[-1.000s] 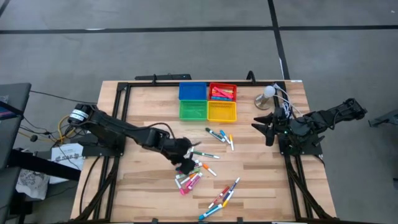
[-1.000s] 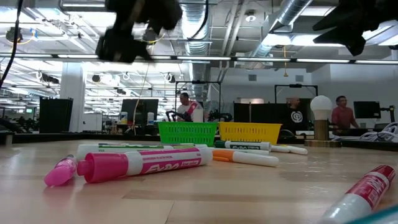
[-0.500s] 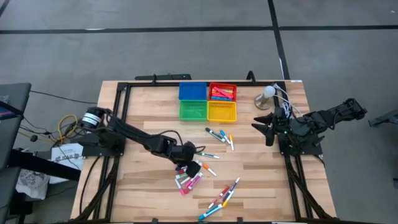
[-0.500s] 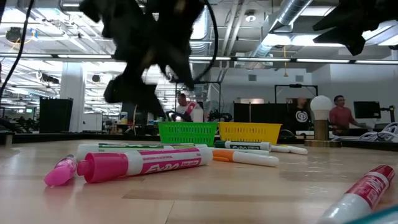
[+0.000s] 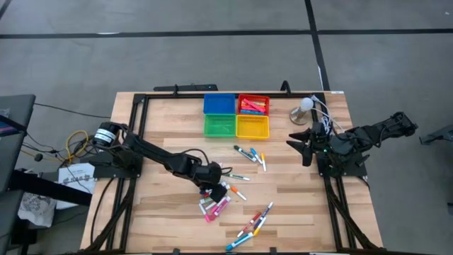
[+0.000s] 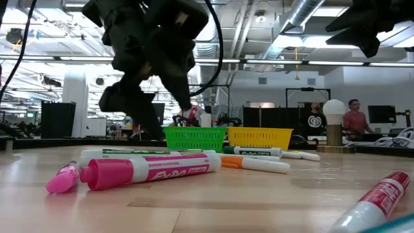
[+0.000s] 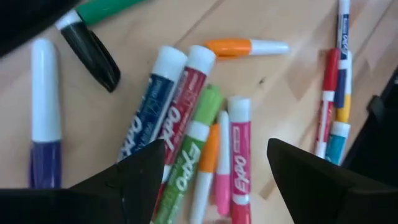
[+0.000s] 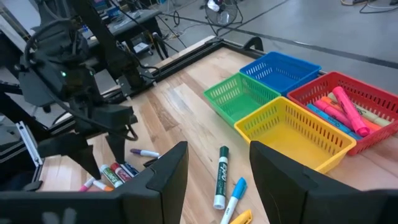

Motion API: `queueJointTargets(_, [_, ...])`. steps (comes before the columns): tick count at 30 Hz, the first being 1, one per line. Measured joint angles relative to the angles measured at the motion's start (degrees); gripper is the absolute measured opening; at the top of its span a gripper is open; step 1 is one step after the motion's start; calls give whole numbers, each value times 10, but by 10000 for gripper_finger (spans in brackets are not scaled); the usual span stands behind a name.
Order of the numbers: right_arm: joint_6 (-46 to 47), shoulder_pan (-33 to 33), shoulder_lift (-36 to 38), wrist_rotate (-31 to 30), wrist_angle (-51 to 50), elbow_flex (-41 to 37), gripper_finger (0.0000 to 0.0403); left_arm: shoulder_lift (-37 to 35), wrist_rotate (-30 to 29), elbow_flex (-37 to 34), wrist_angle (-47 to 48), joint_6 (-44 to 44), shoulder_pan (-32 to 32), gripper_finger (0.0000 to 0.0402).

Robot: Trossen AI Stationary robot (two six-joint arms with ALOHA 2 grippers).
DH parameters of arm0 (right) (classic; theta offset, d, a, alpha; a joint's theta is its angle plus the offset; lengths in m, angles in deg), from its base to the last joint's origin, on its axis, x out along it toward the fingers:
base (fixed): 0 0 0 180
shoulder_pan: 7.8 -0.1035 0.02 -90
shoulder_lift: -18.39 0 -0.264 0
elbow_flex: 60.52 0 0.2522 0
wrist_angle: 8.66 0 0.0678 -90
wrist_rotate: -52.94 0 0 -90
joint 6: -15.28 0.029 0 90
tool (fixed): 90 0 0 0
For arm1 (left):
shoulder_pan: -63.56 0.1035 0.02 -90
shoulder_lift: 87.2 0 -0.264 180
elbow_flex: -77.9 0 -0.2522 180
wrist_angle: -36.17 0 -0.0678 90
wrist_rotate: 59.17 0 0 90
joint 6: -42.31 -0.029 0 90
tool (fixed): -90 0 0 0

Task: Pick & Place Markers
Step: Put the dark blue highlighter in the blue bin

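Note:
A cluster of markers (image 5: 217, 198) lies on the wooden table left of centre, among them a green one (image 7: 189, 155), a red one (image 7: 186, 106), a blue one (image 7: 148, 115) and a pink one (image 7: 239, 155). My left gripper (image 5: 212, 187) hangs low over this cluster, slanting down and open. In the left wrist view its two fingers stand on either side of the green, orange and pink markers (image 7: 214, 186). My right gripper (image 5: 300, 144) waits open, high over the table's right side, with nothing between its fingers (image 8: 217, 149).
Four small trays stand at the far edge: blue (image 5: 219, 103), red (image 5: 253, 99) with markers inside, green (image 5: 219, 126) and yellow (image 5: 253, 127). More markers lie at the centre (image 5: 251, 154) and near the front edge (image 5: 252, 225). A white bulb on a stand (image 5: 304, 106) is at the far right.
My left gripper has come down toward the marker cluster and a little toward the near edge, staying open. Most of the descent came early. The markers have not moved.

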Motion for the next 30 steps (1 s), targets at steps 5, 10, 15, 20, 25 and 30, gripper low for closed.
queueJointTargets(5, [0,0,0,0,-4,0,162,9,-4,0,-2,-27,-1,282])
queueJointTargets(10, [0,0,0,0,-4,0,162,12,-8,0,16,-43,0,282])
queueJointTargets(15, [0,0,0,0,-4,0,162,17,-12,-1,25,-58,3,282])
queueJointTargets(20, [0,0,0,0,-4,0,162,18,-23,0,23,-70,13,282])
queueJointTargets(25, [0,0,0,0,-4,0,162,18,-22,0,26,-88,21,282])
queueJointTargets(30, [0,0,0,0,-4,0,162,18,-25,0,26,-100,27,282])
